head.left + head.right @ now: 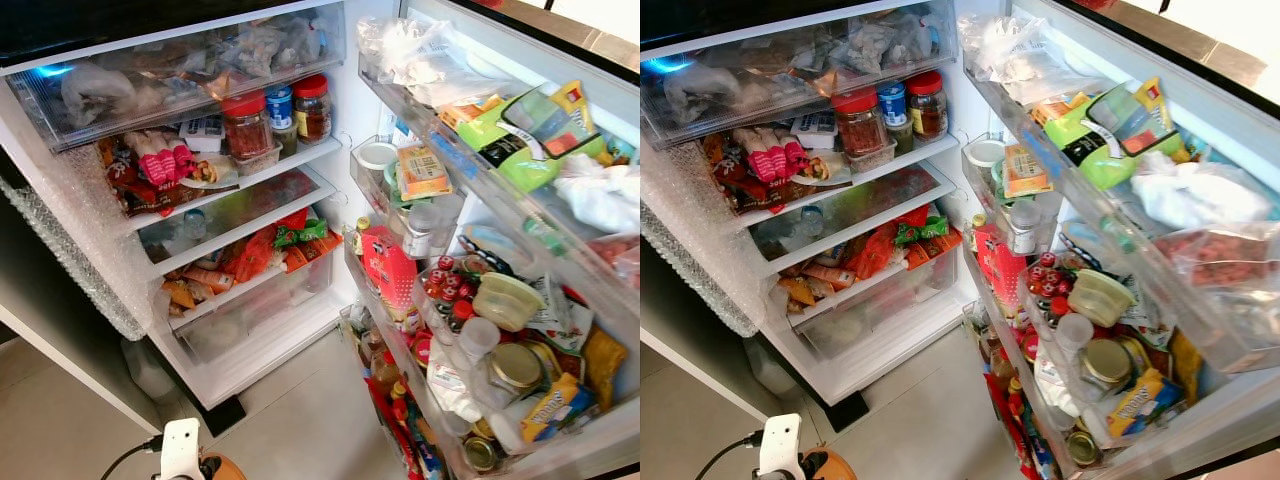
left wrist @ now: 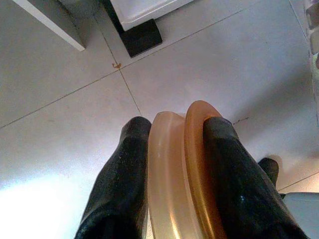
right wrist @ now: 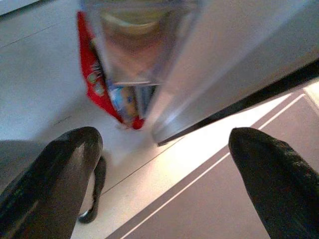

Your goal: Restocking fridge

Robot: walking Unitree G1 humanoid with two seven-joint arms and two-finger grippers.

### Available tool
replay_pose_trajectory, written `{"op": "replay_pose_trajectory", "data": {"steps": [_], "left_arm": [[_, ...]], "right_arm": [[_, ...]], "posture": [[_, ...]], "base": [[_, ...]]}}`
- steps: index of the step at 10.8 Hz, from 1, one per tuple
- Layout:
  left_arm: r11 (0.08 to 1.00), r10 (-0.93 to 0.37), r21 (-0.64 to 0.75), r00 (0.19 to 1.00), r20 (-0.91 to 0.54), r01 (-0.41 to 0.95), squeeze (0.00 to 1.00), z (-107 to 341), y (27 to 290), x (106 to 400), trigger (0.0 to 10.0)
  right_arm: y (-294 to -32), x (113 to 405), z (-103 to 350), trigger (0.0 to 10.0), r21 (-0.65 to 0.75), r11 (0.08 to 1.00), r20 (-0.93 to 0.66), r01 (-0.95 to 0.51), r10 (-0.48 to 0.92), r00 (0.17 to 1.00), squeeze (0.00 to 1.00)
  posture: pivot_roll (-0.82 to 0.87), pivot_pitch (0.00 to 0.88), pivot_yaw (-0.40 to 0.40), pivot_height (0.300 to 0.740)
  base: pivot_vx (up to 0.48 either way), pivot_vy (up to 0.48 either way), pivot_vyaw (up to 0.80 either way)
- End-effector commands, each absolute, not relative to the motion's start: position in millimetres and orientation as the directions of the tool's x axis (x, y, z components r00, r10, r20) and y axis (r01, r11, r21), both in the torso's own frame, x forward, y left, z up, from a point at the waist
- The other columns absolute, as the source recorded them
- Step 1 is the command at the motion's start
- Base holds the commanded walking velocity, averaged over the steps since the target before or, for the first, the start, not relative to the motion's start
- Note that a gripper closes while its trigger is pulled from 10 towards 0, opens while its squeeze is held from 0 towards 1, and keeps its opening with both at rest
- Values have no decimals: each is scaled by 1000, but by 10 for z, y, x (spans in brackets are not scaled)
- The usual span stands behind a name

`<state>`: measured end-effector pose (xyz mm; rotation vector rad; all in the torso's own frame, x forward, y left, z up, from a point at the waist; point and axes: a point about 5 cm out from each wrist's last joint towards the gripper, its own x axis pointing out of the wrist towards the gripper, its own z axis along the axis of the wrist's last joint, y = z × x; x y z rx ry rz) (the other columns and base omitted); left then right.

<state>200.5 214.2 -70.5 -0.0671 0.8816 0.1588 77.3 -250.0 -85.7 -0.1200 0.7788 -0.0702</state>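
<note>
The two eye views look forward and down from the head into the open fridge (image 1: 250, 215), sharing its shelves and the packed door (image 1: 1110, 300), slightly offset sideways. The left wrist view faces straight down, close over the tiled floor (image 2: 60, 119) near the fridge's base. The right wrist view faces the floor beneath the door's lower corner.

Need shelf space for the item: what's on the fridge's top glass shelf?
On the top glass shelf: three jars, two with red lids and one with a blue lid, plus snack packets. Anything behind them is hidden.
</note>
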Motion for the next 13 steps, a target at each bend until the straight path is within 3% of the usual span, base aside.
{"op": "replay_pose_trajectory", "data": {"steps": [1, 13], "left_arm": [[988, 120, 36, 599, -792, -151, 0, -743, 2172, 1929, 10000], [988, 124, 42, 601, -790, -149, 0, -738, 2182, 1934, 10000]], "right_arm": [[-2530, 747, -846, 10000, -146, 988, -684, 54, -140, 716, 0], [-2531, 766, -819, 10000, -207, 977, -652, 48, -174, 738, 0]], "posture": [[-46, 51, 21, 740], [-46, 50, 22, 740]], "base": [[0, 0, 0], [0, 0, 0]]}}
